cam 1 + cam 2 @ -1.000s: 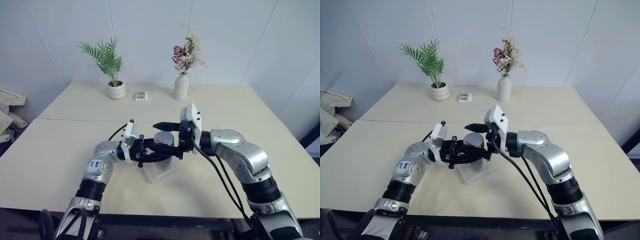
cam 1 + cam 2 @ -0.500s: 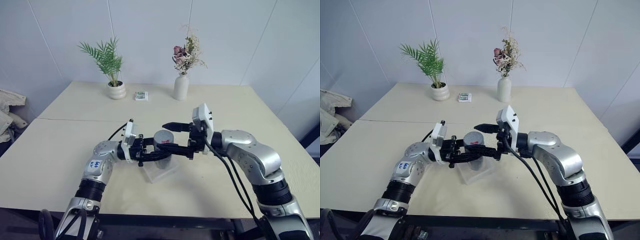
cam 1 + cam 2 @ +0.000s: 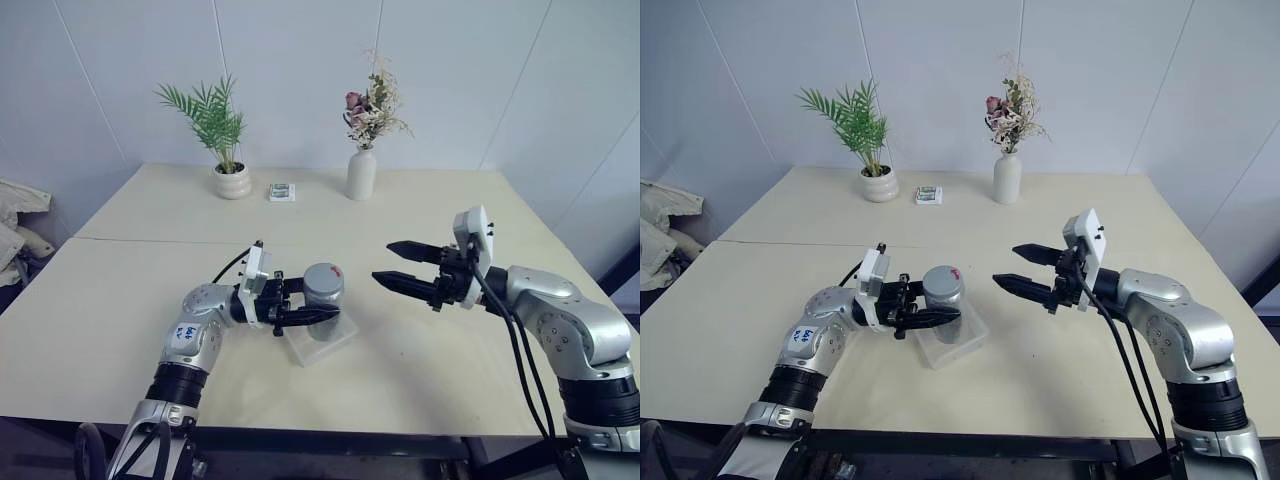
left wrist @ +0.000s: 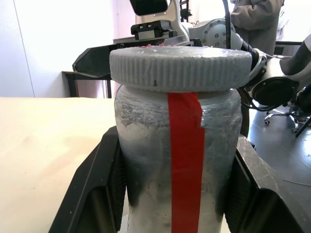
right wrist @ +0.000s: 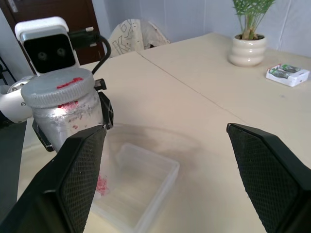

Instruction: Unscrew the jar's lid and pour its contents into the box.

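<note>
Grey lid point(image 3: 324, 277) sits on the jar point(image 4: 177, 165), clenched upright in the left gripper point(image 3: 300, 306) above the box point(image 5: 133, 187). Right gripper point(image 3: 400, 267), jaws spread, should return squarely over the lid before twisting.

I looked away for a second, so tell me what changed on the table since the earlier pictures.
The right hand let go of the lid and drew off to the robot's right, fingers open. The left hand kept its grip on the jar above the box; the lid is still on.
</note>
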